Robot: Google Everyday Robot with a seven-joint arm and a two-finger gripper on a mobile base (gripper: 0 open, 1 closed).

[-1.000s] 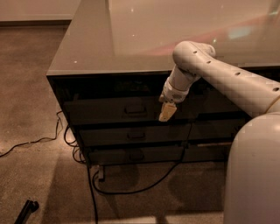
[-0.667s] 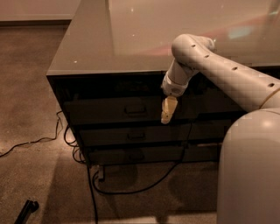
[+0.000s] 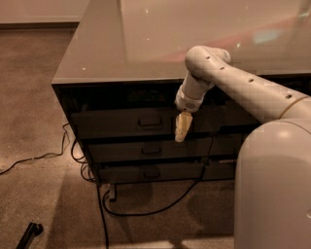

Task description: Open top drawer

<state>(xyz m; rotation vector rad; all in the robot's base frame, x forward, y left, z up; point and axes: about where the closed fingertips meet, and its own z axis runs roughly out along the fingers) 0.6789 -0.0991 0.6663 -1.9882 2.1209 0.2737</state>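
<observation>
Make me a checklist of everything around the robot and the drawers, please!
Surface: glossy grey cabinet top; nothing seen on it.
Job's things: wide dark grey-brown top drawer, looks shut; small metal loop handle at its middle; two matching lower drawers below it also look shut.
Clutter: small black object on the floor, bottom left.
Grippers: pale yellowish gripper points down in front of the top drawer, just right of the handle, not on it.
Cables: black cables loop on the floor under and left of the cabinet.
Surroundings: brown carpet floor; pale wall at the back; robot's rounded pale body at right.
</observation>
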